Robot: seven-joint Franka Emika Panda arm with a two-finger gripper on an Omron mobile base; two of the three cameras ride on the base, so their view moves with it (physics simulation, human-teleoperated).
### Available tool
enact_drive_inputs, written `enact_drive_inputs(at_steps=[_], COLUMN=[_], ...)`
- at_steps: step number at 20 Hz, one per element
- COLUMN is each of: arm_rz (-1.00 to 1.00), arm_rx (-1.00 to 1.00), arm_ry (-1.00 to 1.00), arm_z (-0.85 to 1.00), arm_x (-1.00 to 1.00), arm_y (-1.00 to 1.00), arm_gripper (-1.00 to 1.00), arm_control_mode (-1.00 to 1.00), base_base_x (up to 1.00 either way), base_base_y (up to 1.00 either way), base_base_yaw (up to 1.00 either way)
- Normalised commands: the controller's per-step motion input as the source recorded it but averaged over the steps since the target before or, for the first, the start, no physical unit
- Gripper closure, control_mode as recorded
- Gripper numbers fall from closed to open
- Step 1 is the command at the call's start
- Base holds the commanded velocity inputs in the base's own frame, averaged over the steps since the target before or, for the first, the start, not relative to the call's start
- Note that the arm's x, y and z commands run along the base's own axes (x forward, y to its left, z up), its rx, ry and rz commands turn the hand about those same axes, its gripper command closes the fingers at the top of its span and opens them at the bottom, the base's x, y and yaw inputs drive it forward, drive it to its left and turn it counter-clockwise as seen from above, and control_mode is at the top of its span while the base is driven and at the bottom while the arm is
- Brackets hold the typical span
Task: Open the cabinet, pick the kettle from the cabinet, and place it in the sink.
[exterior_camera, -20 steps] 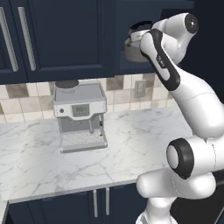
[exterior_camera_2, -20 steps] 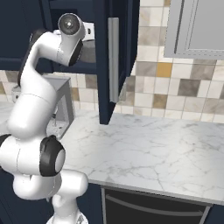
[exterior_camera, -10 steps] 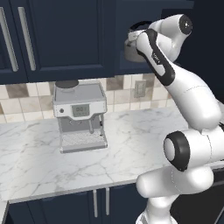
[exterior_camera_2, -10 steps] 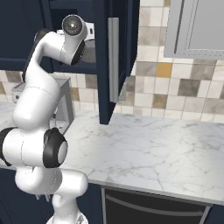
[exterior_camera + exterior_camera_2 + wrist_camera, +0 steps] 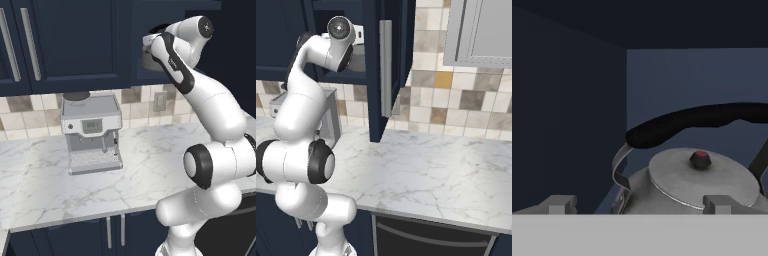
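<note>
Grey metal is observed close ahead in the hand view: the kettle (image 5: 692, 185), with its flat lid, red knob and black arched handle (image 5: 687, 122), is seated inside the open navy cabinet (image 5: 567, 120). In the right base view the cabinet door (image 5: 387, 70) is seen swung outward with its silver bar handle facing the camera. The opening step is judged complete; the step in hand is the reach for the kettle.

The end effector (image 5: 639, 204) is found released, its two fingertips (image 5: 559, 204) spread wide and level with the kettle's shoulders, with nothing held. Contact cannot be confirmed.

The next move is judged to call for a further advance and a small lift so that the arched handle is brought between the fingertips before they are clenched.

Against the earlier frames, the arm is seen extended further into the cabinet, the wrist (image 5: 197, 27) drawn closer to the opening. The coffee machine (image 5: 91, 131) on the marble counter (image 5: 60, 185) is unchanged.
</note>
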Motion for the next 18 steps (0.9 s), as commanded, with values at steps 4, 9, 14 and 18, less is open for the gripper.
enact_drive_inputs(at_steps=[4, 9, 14, 18], arm_rz=[0.0, 0.0, 0.01, 0.02], arm_rx=[0.0, 0.01, 0.02, 0.01], arm_ry=[0.0, 0.0, 0.0, 0.0], arm_z=[-0.02, -0.03, -0.05, -0.11], arm_x=[0.17, 0.19, 0.15, 0.02], arm_y=[0.02, 0.02, 0.06, 0.05], arm_gripper=[-1.0, -1.0, -1.0, -1.0], arm_control_mode=[-1.0, -1.0, -1.0, -1.0], base_base_x=[0.0, 0.0, 0.0, 0.0], base_base_y=[0.0, 0.0, 0.0, 0.0], base_base_yaw=[0.0, 0.0, 0.0, 0.0])
